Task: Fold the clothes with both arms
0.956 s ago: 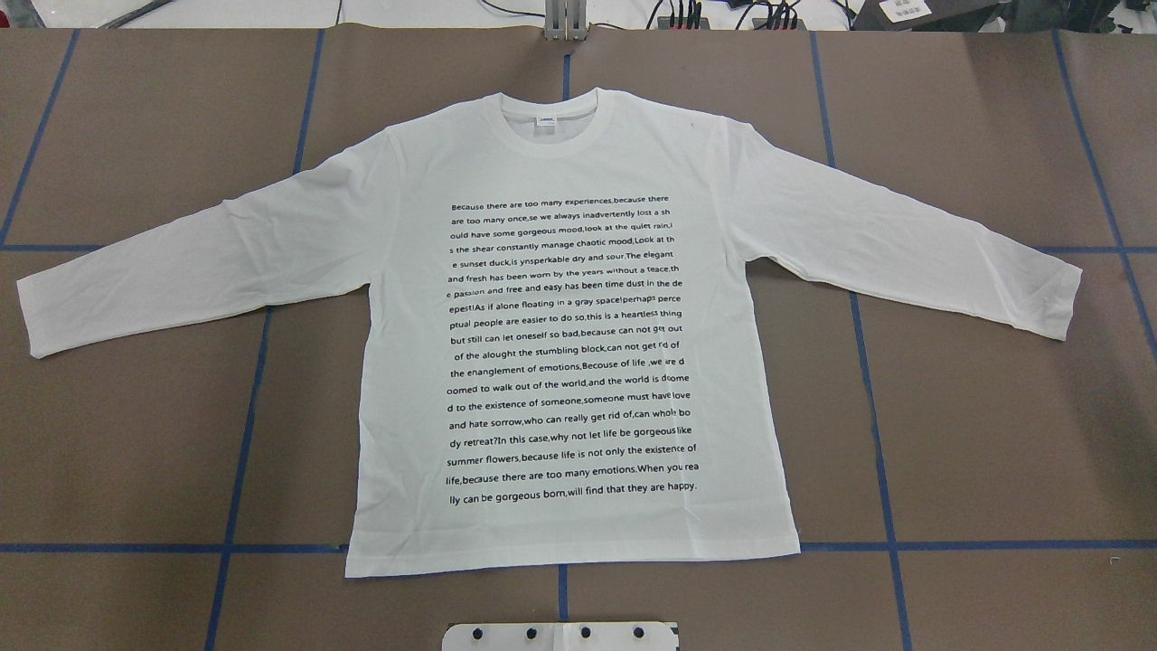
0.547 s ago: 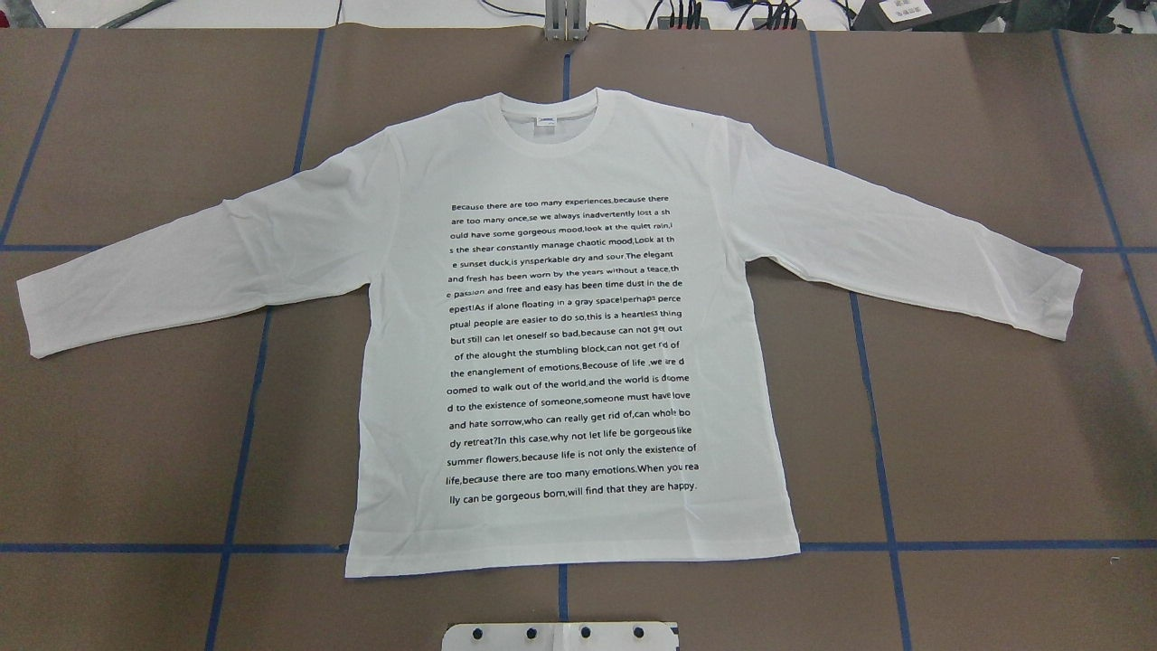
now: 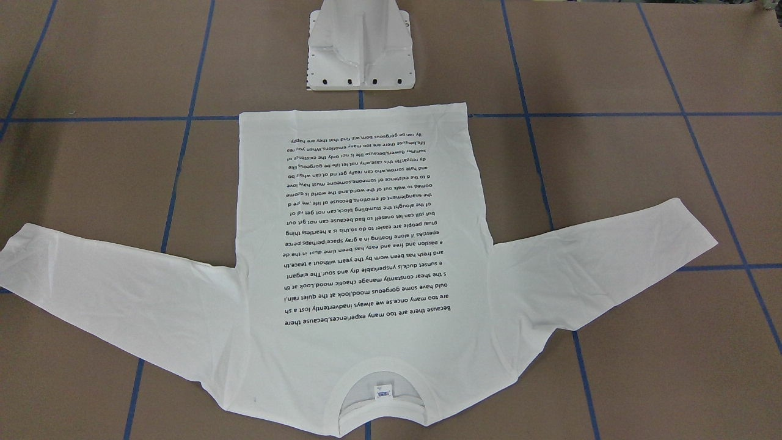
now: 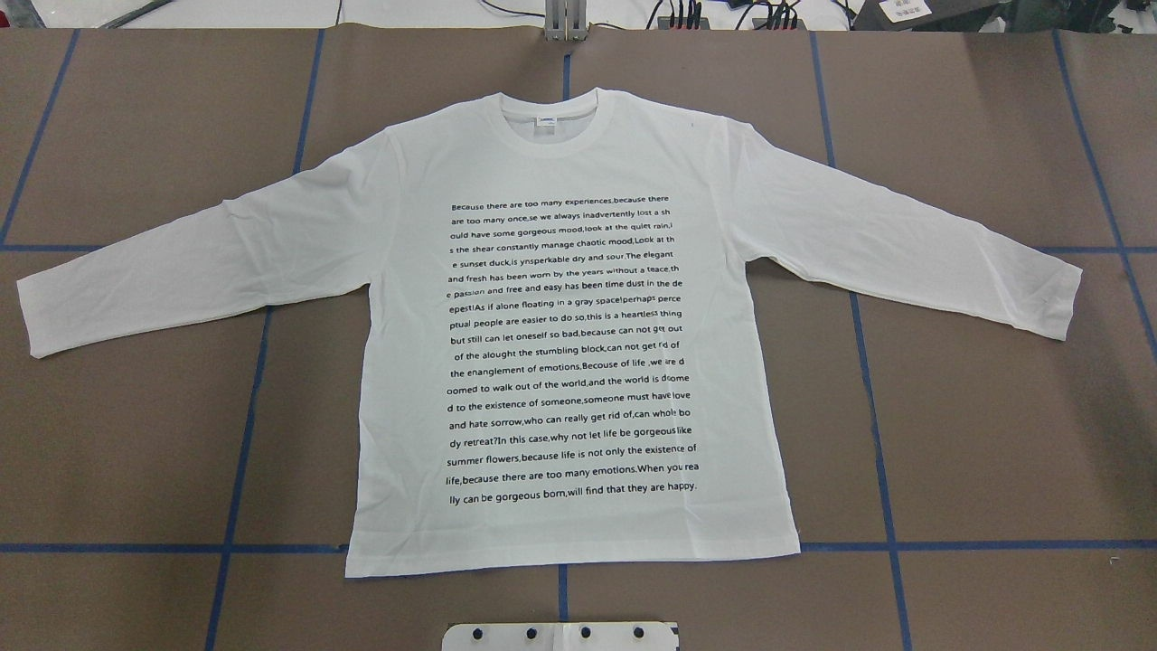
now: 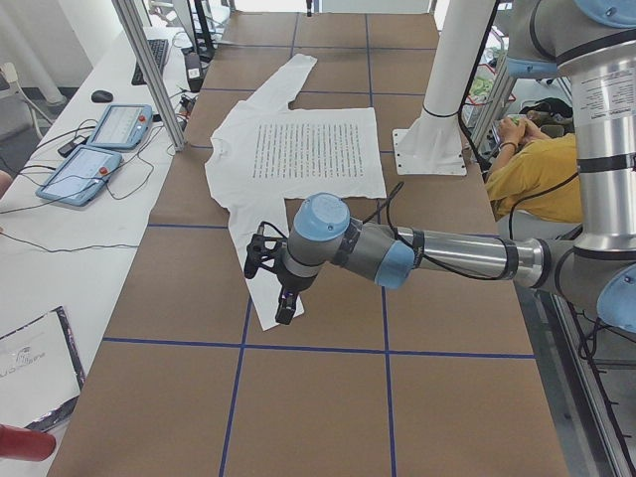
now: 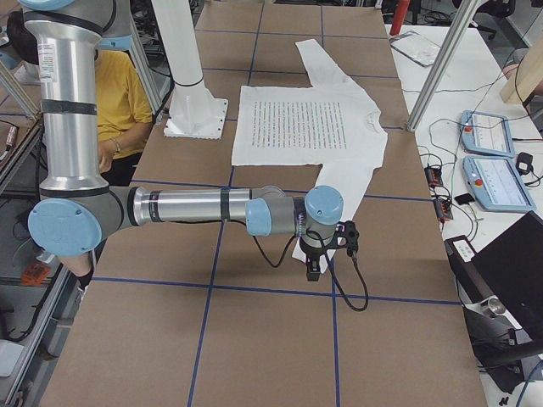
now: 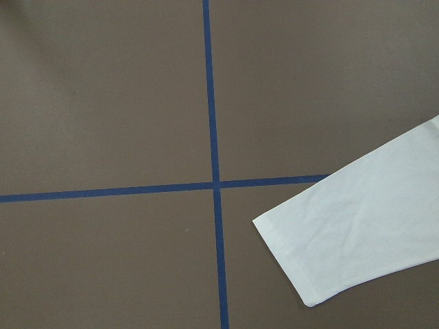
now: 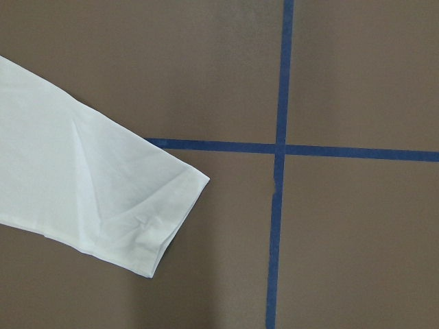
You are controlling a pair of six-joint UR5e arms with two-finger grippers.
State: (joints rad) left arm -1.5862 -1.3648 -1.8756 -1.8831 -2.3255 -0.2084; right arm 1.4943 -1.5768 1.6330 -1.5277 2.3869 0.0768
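The white long-sleeved T-shirt [image 4: 398, 271] lies flat and face up on the brown table, collar away from the robot, both sleeves spread outwards; it also shows in the front view [image 3: 366, 360]. My left gripper [image 5: 285, 303] hangs over the left sleeve's cuff [image 7: 343, 240]. My right gripper [image 6: 315, 268] hangs over the right sleeve's cuff [image 8: 103, 199]. Both grippers show only in the side views, and both are open. Neither wrist view shows fingers.
The white pedestal base [image 3: 360, 55] stands just behind the shirt's hem. Blue tape lines [image 4: 877, 452] grid the table. Tablets [image 5: 99, 149] and cables lie on the side bench. A person in yellow [image 5: 537, 169] sits behind the robot. Metal posts [image 6: 437, 64] stand at the table's far edge.
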